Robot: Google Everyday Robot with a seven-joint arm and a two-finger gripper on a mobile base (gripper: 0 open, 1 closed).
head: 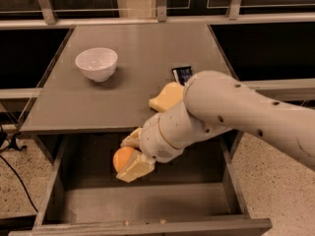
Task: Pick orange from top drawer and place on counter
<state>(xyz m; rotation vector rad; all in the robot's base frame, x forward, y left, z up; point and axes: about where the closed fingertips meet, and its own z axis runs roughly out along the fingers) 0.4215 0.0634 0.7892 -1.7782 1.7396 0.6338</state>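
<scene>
The orange [121, 158] is a small round fruit held between the cream fingers of my gripper [129, 156], which is shut on it. It hangs over the open top drawer [64, 200], near the drawer's back and just below the counter's front edge. The counter [123, 82] is a flat grey tabletop above the drawer. My white arm reaches in from the right and hides the middle of the drawer and part of the counter's front right.
A white bowl [96, 63] stands on the counter at the left. A pale yellow sponge [165, 96] lies near the counter's front right, with a small dark packet [183, 74] behind it. Metal railings run along the back.
</scene>
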